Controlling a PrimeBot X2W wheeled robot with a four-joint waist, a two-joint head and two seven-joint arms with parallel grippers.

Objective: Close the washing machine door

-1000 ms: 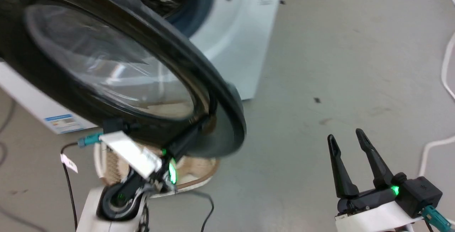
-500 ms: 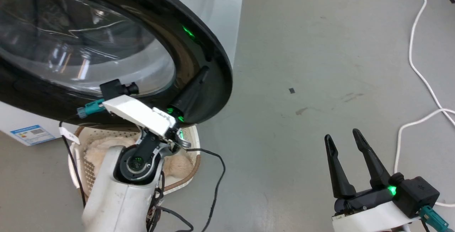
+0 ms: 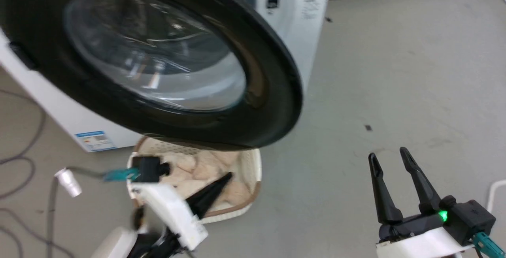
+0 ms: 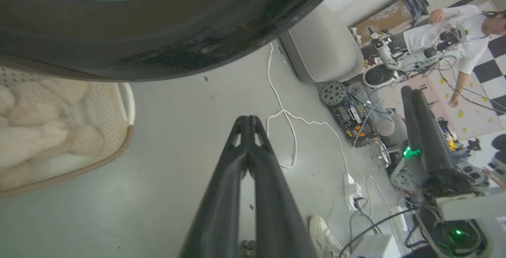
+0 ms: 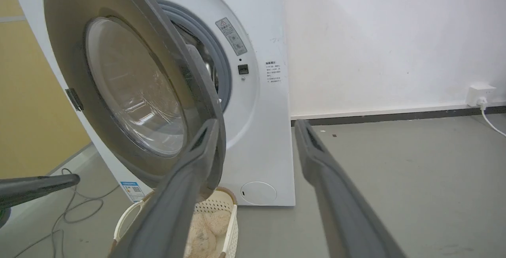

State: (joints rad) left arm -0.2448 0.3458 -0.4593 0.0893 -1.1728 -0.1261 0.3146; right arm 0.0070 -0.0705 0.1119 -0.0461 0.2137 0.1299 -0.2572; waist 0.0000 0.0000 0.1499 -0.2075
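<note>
**Operator:** Where is the washing machine door, and what can fail from this position?

**Technician:** The washing machine door (image 3: 158, 64) fills the upper left of the head view. It is swung part open, with its free edge clear of the front of the washing machine (image 3: 304, 32). Two faults are probable. A push applied low on the curved black rim may slide off. A weak push may leave the door short of shut, so that it swings back out. The laundry basket (image 3: 255, 171) sits on the floor under the door's lower rim, so a low sweep risks striking it.

**Operator:** State the arm poses.

**Technician:** The left tool (image 3: 227, 177) lies at lower centre-left, below the door rim and not touching it. It points toward the upper right over the basket, with its fingers pressed together on nothing. The right tool (image 3: 387, 153) sits at lower right, well apart from the door, with its fingers spread, empty and pointing up the frame. Judgement: the left tool needs to make contact higher on the door face before pushing.
</note>
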